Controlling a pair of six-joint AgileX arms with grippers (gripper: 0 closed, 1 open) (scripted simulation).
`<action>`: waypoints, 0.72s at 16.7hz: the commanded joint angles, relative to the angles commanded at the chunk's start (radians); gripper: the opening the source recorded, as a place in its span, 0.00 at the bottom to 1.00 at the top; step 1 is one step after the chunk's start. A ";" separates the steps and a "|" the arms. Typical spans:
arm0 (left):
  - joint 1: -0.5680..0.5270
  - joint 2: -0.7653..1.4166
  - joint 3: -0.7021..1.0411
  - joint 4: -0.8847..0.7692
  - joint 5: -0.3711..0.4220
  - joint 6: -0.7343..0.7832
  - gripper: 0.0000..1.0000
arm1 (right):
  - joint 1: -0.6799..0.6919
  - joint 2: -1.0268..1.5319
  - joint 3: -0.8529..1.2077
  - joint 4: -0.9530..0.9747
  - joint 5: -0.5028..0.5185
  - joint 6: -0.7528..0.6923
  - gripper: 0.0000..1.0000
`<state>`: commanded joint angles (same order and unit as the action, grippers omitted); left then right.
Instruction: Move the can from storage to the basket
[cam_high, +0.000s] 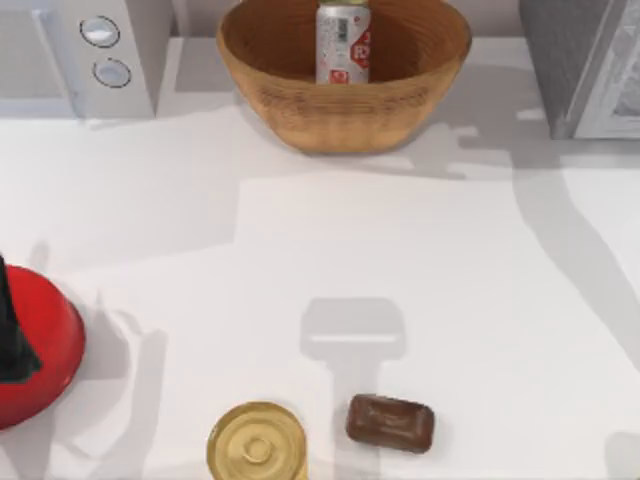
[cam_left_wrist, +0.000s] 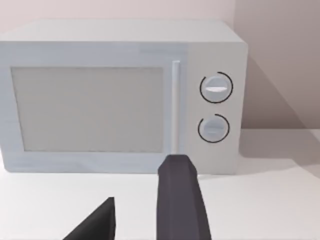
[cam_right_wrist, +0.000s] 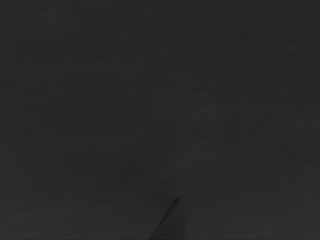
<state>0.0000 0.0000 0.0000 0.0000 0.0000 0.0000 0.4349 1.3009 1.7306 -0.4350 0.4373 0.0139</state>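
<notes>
Two small things lie nearest, at the front edge of the tabletop (cam_high: 300, 250): a squat gold tin (cam_high: 256, 442) with a round lid, and just beside it, apart, a brown rounded block (cam_high: 390, 423) that may be soap or chocolate. Neither belongs to the task, and I judge both are simply clutter left out of the way. At the left edge sits a red rounded object (cam_high: 40, 350) with something black across it; what it is I cannot tell.

The left gripper (cam_left_wrist: 137, 207) hangs above the white surface facing a white microwave (cam_left_wrist: 120, 95), its jaws spread and holding nothing, which reads as parked. The right wrist view is dark, so whether the right jaws are spread or pressed together I cannot tell.

Farther back, the can (cam_high: 343, 42) stands upright inside the wicker basket (cam_high: 300, 100), free of any grip, so the move looks finished. Beyond, the microwave stands at the back left, a grey appliance (cam_high: 580, 60) at the back right, against a pale wall (cam_left_wrist: 275, 60).
</notes>
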 joint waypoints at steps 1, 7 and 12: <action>0.000 0.000 0.000 0.000 0.000 0.000 1.00 | -0.024 -0.024 0.008 -0.008 0.020 -0.013 1.00; 0.000 0.000 0.000 0.000 0.000 0.000 1.00 | -0.084 0.087 0.088 0.025 -0.037 -0.012 1.00; 0.000 0.000 0.000 0.000 0.000 0.000 1.00 | -0.106 0.128 0.116 0.037 -0.059 -0.011 1.00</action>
<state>0.0000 0.0000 0.0000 0.0000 0.0000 0.0000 0.3286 1.4289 1.8462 -0.3981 0.3781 0.0029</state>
